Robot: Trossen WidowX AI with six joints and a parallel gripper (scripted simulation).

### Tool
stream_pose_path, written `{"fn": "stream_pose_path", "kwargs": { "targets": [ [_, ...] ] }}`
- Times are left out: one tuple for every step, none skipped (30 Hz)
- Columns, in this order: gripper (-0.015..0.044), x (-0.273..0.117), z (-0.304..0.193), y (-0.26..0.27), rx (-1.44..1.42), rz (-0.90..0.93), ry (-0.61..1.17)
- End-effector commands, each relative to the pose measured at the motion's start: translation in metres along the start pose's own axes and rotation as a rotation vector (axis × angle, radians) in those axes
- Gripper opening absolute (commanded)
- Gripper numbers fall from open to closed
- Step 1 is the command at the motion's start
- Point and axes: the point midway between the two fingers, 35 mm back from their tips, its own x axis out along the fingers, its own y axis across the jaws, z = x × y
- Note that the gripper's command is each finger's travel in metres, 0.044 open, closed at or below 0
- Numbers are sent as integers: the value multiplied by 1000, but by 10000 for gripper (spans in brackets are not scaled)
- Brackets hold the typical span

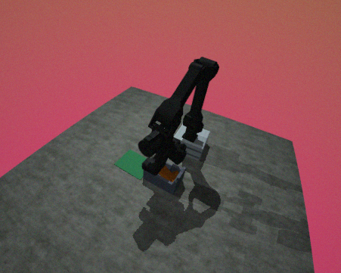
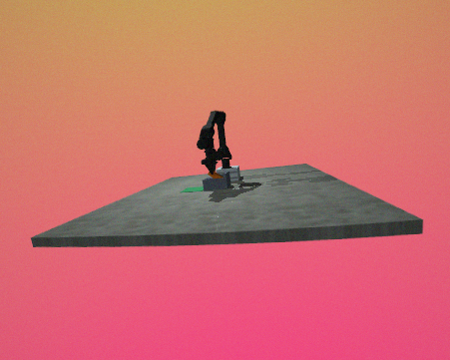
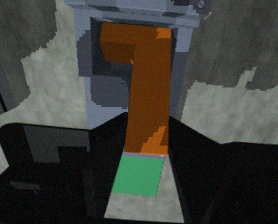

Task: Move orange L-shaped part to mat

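The orange L-shaped part (image 1: 168, 174) (image 2: 215, 176) (image 3: 147, 85) is tilted in the grey tray (image 1: 153, 178) (image 2: 215, 183) (image 3: 82, 75). Its straight end is raised toward me and its L-shaped end is down at the far side of the pocket. My gripper (image 3: 146, 119) (image 1: 156, 165) is shut on the raised straight end, with one black finger on each side of it. The green mat (image 1: 131, 163) (image 2: 192, 189) (image 3: 138, 176) lies beside the tray; in the wrist view it shows just below the held end.
The arm's white-grey base block (image 1: 193, 143) (image 2: 231, 172) stands right behind the tray. The grey table (image 1: 63, 193) (image 2: 283, 209) spreads all around, with its edges far from the tray.
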Motion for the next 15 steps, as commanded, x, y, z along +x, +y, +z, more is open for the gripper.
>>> {"fn": "stream_pose_path", "kwargs": {
  "targets": [
    [0, -8, -1, -1, -3, -5, 4],
    [0, -10, -1, -1, -3, -5, 4],
    [0, -11, -1, -1, -3, -5, 4],
    [0, -13, -1, -1, -3, -5, 4],
    [0, -14, -1, -1, -3, -5, 4],
    [0, -16, -1, -1, -3, -5, 4],
    [0, -17, -1, -1, -3, -5, 4],
    [0, -19, -1, -1, -3, -5, 4],
    [0, -20, -1, -1, -3, -5, 4],
    [0, -22, -1, -1, -3, -5, 4],
    [0, -24, -1, -1, -3, -5, 4],
    [0, -25, -1, -1, -3, -5, 4],
    [0, -27, -1, -1, -3, -5, 4],
    [0, -28, -1, -1, -3, -5, 4],
    [0, -30, 0, -1, -3, -5, 4]
  ]
}}
